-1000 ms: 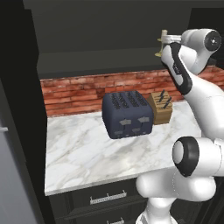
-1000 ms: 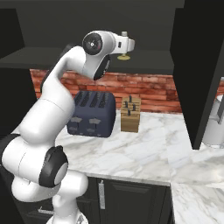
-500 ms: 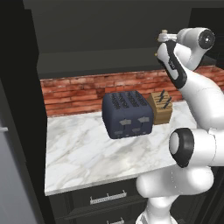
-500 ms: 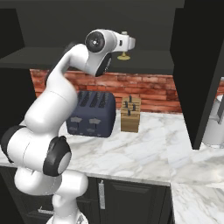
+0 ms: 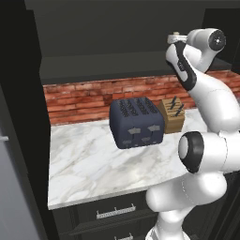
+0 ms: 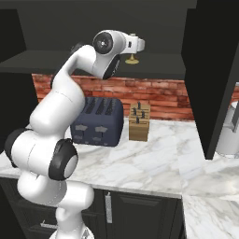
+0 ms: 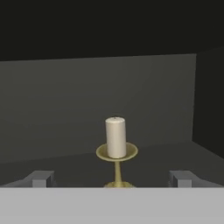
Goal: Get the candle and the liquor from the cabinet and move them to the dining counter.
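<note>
The candle, a short cream stub in a golden candlestick, stands upright on the dark inner shelf of the cabinet. My gripper is open, above the candlestick's foot. Its two fingertips stand wide apart on either side, touching nothing. In the right base view the golden base of the candle shows just under my hand, with the gripper reaching over the shelf. In the left base view the hand sits high at the shelf's right end. The liquor is out of view.
Below the shelf, a dark blue toaster and a wooden knife block sit on the marble worktop against the red brick wall. An open cabinet door hangs at the right. Dark drawers lie under the worktop.
The upper arm has swung slightly and the hand has edged a little further in over the shelf toward the candle. The candle has not moved.
</note>
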